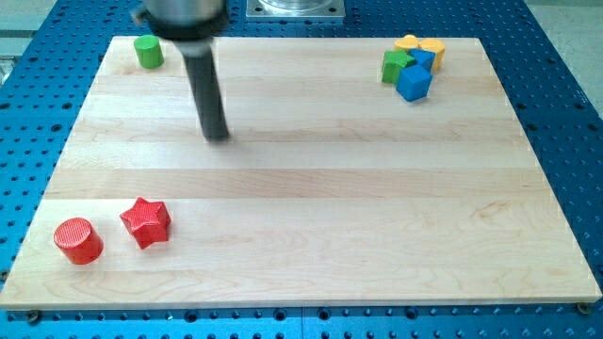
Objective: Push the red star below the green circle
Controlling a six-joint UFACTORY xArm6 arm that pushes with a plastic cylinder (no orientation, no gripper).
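Right now the red star [145, 222] sits well below the green circle [148, 51], toward the view's bottom, just beside a red cylinder [78, 240] on its left. To do this step well, I judge my tip [218, 135] should travel past the star, settle under it, and push straight up toward the circle, stopping short and leaving the cylinder undisturbed. The rod stands nearly upright, hanging from the view's top, its end touching nothing, below and right of the circle, well apart from the star. It is a bare rod; nothing opens or closes.
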